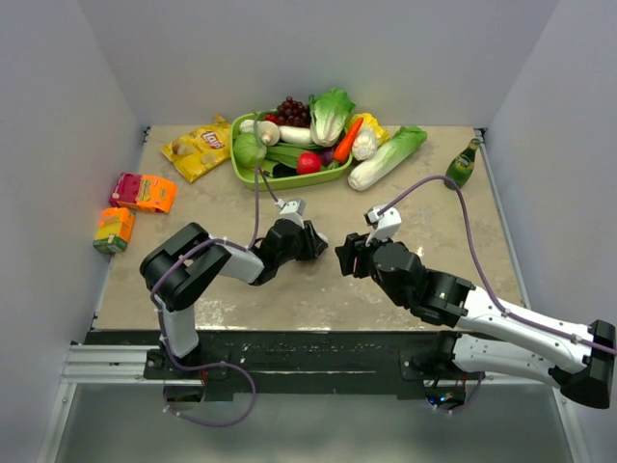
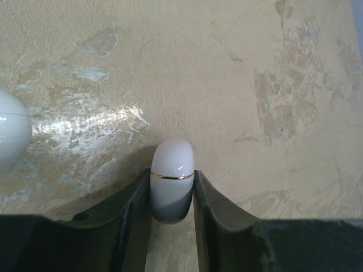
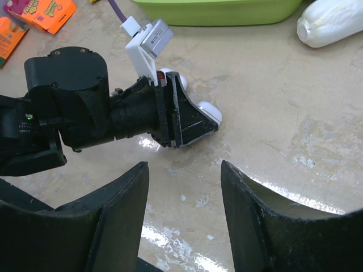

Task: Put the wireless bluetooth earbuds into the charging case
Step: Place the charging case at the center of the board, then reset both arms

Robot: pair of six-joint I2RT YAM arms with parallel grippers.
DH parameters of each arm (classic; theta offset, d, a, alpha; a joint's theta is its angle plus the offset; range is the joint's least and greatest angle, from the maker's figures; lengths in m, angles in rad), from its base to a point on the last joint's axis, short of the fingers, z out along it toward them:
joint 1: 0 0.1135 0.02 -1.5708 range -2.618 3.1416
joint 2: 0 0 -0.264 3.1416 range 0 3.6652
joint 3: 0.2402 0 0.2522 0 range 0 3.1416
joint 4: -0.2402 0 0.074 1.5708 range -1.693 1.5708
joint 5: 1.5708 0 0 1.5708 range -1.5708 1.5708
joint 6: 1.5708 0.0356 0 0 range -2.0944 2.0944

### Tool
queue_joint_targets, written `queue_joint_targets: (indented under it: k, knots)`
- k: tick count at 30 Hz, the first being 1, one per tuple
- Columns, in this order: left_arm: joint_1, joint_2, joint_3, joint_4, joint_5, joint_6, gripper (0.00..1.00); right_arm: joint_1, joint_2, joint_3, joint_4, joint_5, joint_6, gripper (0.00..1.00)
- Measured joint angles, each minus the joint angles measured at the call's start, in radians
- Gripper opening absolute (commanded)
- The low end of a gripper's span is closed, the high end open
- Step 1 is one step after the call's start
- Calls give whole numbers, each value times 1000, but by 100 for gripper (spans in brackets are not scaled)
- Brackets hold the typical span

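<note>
Far left: orange carton [image 1: 114, 230] and pink-orange box [image 1: 145, 191], print unreadable. Yellow chip bag [image 1: 198, 147], red logo looks like Lay's but too small to be sure. Left end effector [image 2: 172, 192] clamped on the charging case [image 2: 173, 161]: white, gold seam, lid shut, down at the counter [image 2: 255, 68]. Second white rounded thing [image 2: 11, 130] near it. Earbuds: none visible. Right end effector [image 3: 184, 170] apart, empty, facing the left one, near. Risk: the glossy shell twists or squirts out if pushed, or the fingers collide. No writing on the case.
</note>
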Motion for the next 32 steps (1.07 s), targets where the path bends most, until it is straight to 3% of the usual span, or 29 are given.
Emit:
queue_joint_targets:
  k: [4, 5, 6, 7, 16, 24, 26, 27, 28, 32]
  knots:
    - [1, -29, 1, -42, -2, 12, 57, 0, -4, 0, -2, 1, 0, 57]
    - [1, -47, 1, -72, -6, 20, 71, 0, -4, 0, -3, 1, 0, 57]
    - [4, -70, -5, -102, -11, 29, 96, 0, -4, 0, -6, 2, 0, 57]
    - [8, -97, -16, -131, -17, 34, 100, 0, -4, 0, -8, 3, 0, 57]
    - [56, -417, -124, -386, -124, 62, 100, 0, -7, -5, -14, 4, 0, 57]
    - [56, -772, -230, -575, -369, -35, 100, 0, -122, -138, 62, 2, -8, 63]
    - [56, -819, -243, -607, -408, -58, 100, 0, -146, -168, 93, 0, -18, 70]
    - [56, -834, -245, -623, -423, -73, 100, 0, -153, -178, 106, 0, -23, 90]
    - [56, -845, -245, -644, -439, -87, 100, 0, -158, -188, 122, 0, -31, 98]
    - [56, -840, -238, -705, -455, -97, 100, 0, -152, -192, 154, 0, -31, 98]
